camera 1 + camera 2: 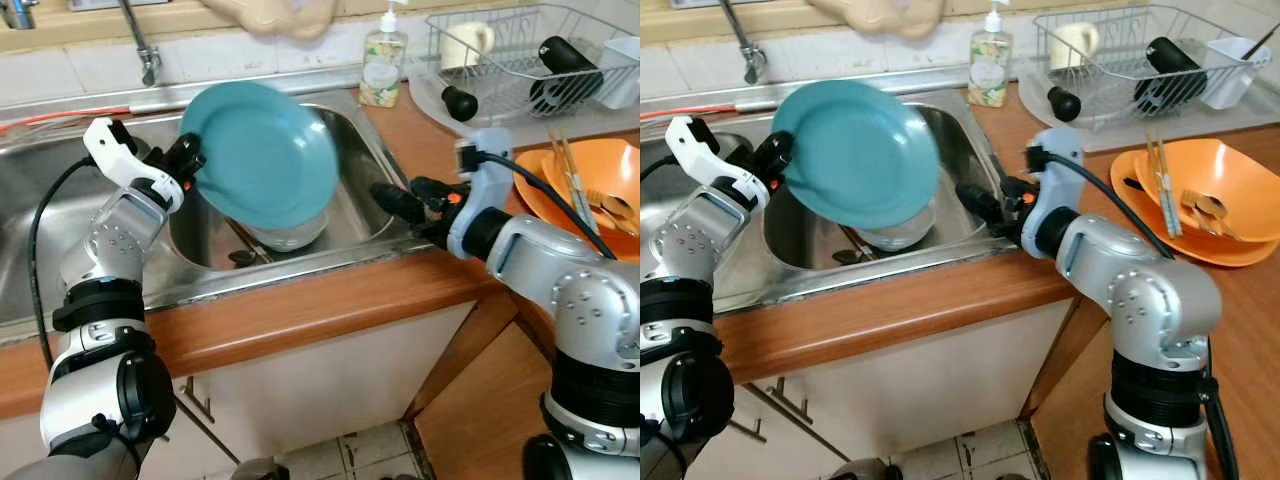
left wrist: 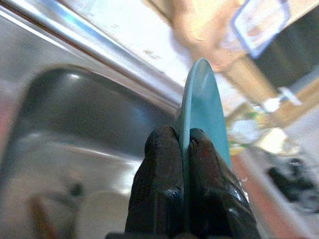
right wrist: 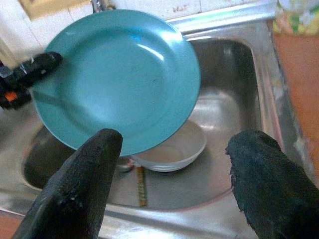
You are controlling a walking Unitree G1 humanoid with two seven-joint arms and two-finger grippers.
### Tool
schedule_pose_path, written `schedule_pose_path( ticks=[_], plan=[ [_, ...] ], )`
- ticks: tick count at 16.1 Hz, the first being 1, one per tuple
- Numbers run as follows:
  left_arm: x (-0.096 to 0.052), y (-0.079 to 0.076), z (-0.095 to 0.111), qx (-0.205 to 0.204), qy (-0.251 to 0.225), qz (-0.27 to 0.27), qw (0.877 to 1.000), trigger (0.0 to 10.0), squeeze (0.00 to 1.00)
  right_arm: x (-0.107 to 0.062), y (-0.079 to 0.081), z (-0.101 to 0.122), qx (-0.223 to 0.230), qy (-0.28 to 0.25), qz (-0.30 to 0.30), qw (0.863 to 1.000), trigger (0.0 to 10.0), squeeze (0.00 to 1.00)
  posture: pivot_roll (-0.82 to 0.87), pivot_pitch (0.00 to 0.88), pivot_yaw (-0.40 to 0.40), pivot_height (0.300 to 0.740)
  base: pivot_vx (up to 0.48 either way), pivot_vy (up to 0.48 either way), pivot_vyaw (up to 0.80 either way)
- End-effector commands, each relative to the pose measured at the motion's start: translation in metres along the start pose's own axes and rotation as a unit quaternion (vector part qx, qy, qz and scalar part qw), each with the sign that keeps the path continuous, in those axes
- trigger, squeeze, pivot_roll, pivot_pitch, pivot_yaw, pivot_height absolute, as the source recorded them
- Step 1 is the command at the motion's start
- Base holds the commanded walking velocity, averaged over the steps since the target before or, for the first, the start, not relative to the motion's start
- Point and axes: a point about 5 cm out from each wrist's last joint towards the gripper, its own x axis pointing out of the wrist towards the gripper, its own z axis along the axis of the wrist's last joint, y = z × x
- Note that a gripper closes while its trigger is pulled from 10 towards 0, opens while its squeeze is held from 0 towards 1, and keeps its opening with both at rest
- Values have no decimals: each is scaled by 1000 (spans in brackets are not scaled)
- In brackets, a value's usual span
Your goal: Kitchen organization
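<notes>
We see the two head views evenly and brightly lit, with soft, short shadows and no hard-edged ones. The steel sink [image 1: 352, 150] throws pale glare along its rim and back ledge, and the teal plate [image 1: 262, 155] carries a mild sheen. Straight lines such as the counter [image 1: 300, 305] edge bow near the frame borders, a wide-lens curve. Detail is fairly sharp, though the top edge of the head views smears. Our left wrist view is the weakest: the background is washed out and blurred, and the left hand [image 2: 183, 186] itself is dark and close. The right wrist view is clear at the plate, while the near black fingers [image 3: 75, 191] are soft.
</notes>
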Motion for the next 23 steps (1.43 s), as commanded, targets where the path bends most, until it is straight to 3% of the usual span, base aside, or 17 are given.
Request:
schedule_pose_path(
  ticks=[1, 4, 9, 10, 11, 12, 13, 14, 18, 21, 23],
  plan=[
    [5, -6, -2, 48, 4, 17, 999, 0, 0, 0, 4, -4, -50, 9, 7, 999, 10000, 0, -3, 0, 42, 740, 0, 0, 0],
    [10, -10, -21, 80, 37, 42, 995, 0, 0, 0, 14, -15, -130, 30, 32, 991, 10000, 0, -10, 0, 47, 740, 0, 0, 0],
    [18, -13, -43, 124, 80, 67, 987, 0, 0, 2, 15, -29, -171, 32, 35, 984, 10000, 0, -16, 0, 53, 740, 0, 0, 0],
    [19, -12, -47, 133, 94, 73, 984, 2431, 0, 3, 15, -30, -175, 33, 33, 984, 10000, 0, -18, 0, 57, 740, 0, 0, 0],
    [19, -11, -50, 141, 111, 78, 981, 7961, 0, 3, 14, -31, -177, 33, 32, 983, 10000, 0, -19, 0, 60, 740, 0, 0, 0],
    [19, -9, -52, 150, 119, 90, 977, 10000, 0, 4, 14, -32, -179, 32, 31, 983, 10000, 0, -19, 0, 61, 740, 0, 0, 0],
    [19, -8, -52, 147, 121, 93, 977, 10000, 129, 4, 14, -32, -182, 30, 30, 982, 10000, 0, -19, 0, 61, 740, 0, 0, 0],
    [20, -9, -51, 143, 121, 88, 978, 10000, 1000, 4, 12, -33, -182, 29, 25, 982, 10000, 0, -19, 0, 61, 740, 0, 0, 0],
    [18, -8, -47, 168, 115, 75, 976, 10000, 1000, 5, 9, -33, -175, 26, 14, 984, 10000, 0, -20, 0, 54, 740, 0, 0, 0],
    [9, -7, -33, 240, 81, 44, 966, 10000, 1000, 7, -1, -30, -160, 17, -40, 986, 10000, 0, -35, 0, 59, 740, 0, 0, 0],
    [2, -9, -27, 266, 61, 21, 962, 10000, 1000, 5, -4, -29, -156, 8, -64, 986, 10000, 1000, -41, 0, 63, 740, 0, 0, 0]
  ],
)
